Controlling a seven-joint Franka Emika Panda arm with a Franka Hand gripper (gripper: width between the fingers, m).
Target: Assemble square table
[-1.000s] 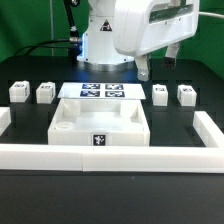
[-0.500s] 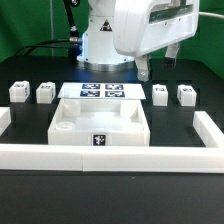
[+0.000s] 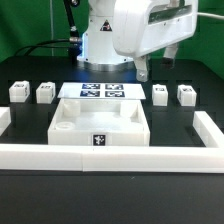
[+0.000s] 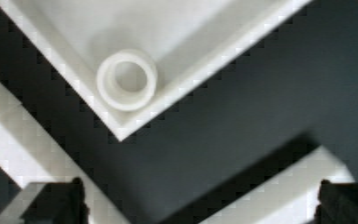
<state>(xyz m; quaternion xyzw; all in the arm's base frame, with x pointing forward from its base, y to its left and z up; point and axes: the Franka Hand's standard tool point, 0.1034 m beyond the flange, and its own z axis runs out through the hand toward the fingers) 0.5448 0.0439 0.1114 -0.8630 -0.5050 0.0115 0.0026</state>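
The claw (image 3: 158, 63) hangs high over the desk (image 3: 28, 118), toward the back and the exterior view's right; its two dark fingers are spread apart with nothing between them. In the wrist view the fingertips (image 4: 51, 203) show at the frame's edge with only dark desk and part of the white border wall in the gap.

The square table top (image 3: 70, 138) lies flat in the middle of the desk with its rim upward, well below the claw and nearer the camera; its tag (image 3: 98, 139) sits on the edge that faces the exterior view. The wrist view looks down on one corner of this top, where a corner hole (image 4: 126, 78) sits just inside the point where two edges meet; dark desk runs along both of those edges.

Just behind the top lies the marker board (image 3: 100, 91), flat, with no dark strip showing between them.

On the exterior view's left stand the first leg (image 3: 18, 92) and the second leg (image 3: 45, 92), near each other but apart; on its right stand the third leg (image 3: 160, 94) and the fourth leg (image 3: 186, 94), spaced the same way. All four are level with the marker board and clear of the top.

The border wall (image 3: 110, 155) runs across the front, just beside the top's tagged edge, and turns back along both sides; bare desk lies between each side arm and the top, and between the top and the legs.
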